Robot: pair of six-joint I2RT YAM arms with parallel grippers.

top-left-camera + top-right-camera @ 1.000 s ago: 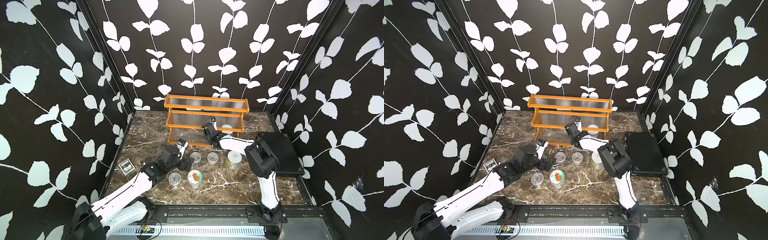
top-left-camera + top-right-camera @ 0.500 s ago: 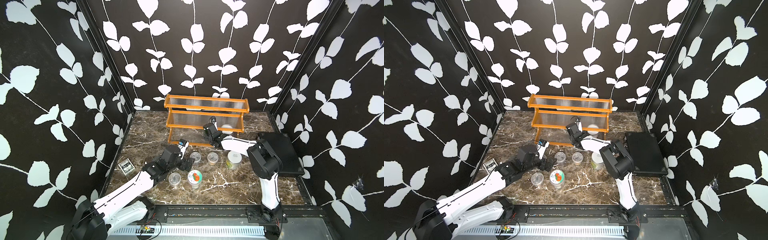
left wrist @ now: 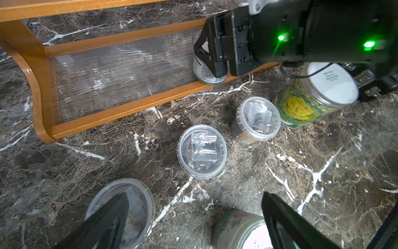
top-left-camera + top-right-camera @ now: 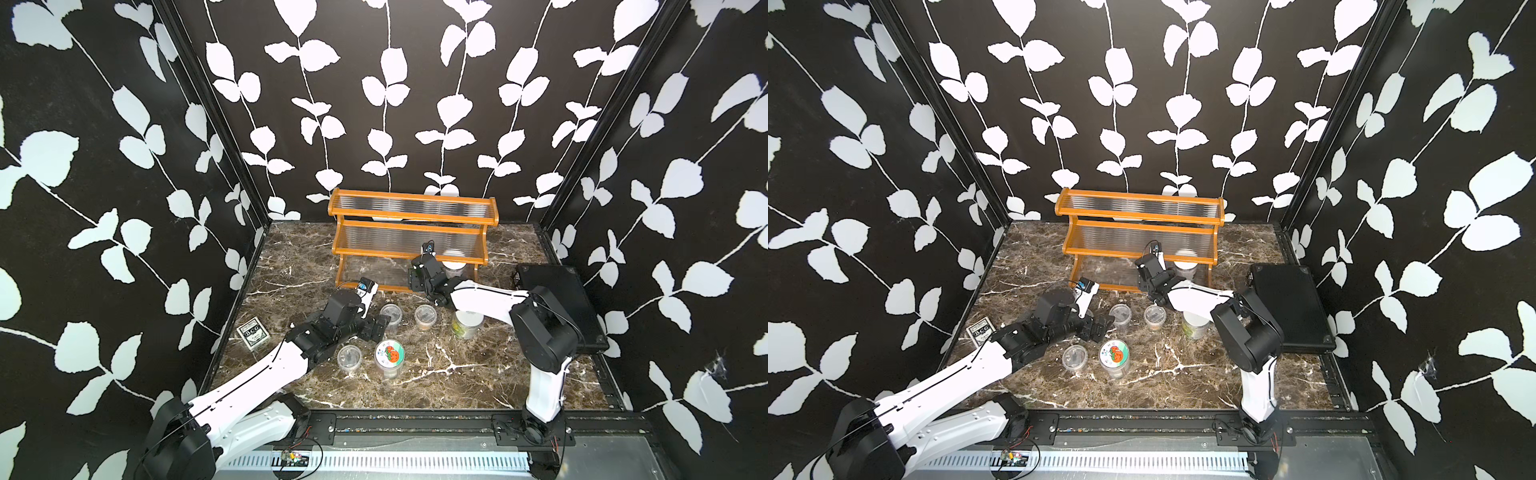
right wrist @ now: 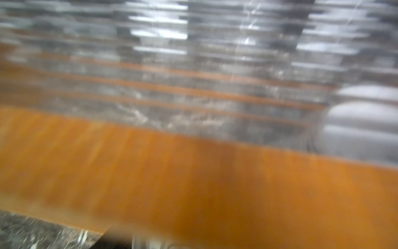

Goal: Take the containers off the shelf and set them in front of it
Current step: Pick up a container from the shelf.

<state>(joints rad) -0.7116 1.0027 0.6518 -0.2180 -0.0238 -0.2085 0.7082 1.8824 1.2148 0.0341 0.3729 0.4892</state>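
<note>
- Found the right gripper (image 3: 206, 61) reaching into the lowest tier of the shelf (image 4: 411, 217), its fingers (image 3: 218, 64) pressed on either side of a labelled tin can (image 3: 201, 70).
- Saw that tin can upright, long axis vertical, over the tier's front rail (image 3: 150, 103); resting on the rail or lifted clear: could not tell.
- Noted a white-lidded jar (image 4: 453, 258) on the same tier, just beside the right gripper, toward the shelf's right end.
- Found the left gripper (image 3: 193, 194) spread wide and empty, low over the marble floor (image 4: 436, 374) among containers set down there: clear cups (image 3: 202, 151), a tomato-lidded can (image 4: 389, 355), a second jar (image 4: 467, 325).
- Judged the free floor to lie from the right gripper back toward the robot's base, across the front rail, so reckoned on a lift over that rail first.
- Judged the right arm the nearer one to both shelf items.
</note>
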